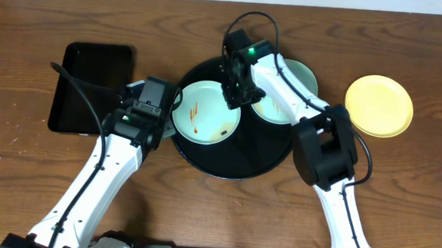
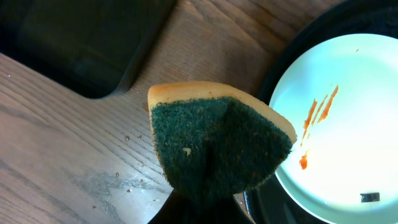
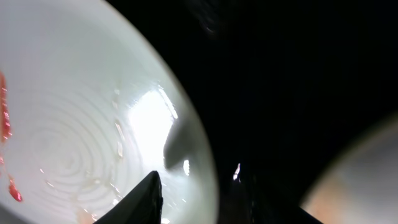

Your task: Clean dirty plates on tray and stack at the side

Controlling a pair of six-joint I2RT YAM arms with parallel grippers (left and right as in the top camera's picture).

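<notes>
Overhead: yellow plate [image 1: 379, 105] looks clean, off the tray [image 1: 234, 167], near the table [image 1: 400, 212] right edge. Streaked plate [image 1: 206, 111] and other mint plate [image 1: 297, 79] sit on the tray, unwiped. Left pincer [image 1: 165, 127] pinches sponge [image 2: 217, 149]. Right pincer [image 1: 234, 98] straddles the streaked plate's rim; can't tell if clamped.

Table [image 2: 62, 155]: wood, matt, visible grain. Sponge [image 2: 217, 149] in left claw [image 2: 202, 213]: rough green scouring face, yellow foam back. Plate [image 2: 339, 130] right of that claw: smooth, glossy. Tray [image 1: 234, 159] beneath it: glossy black.
</notes>
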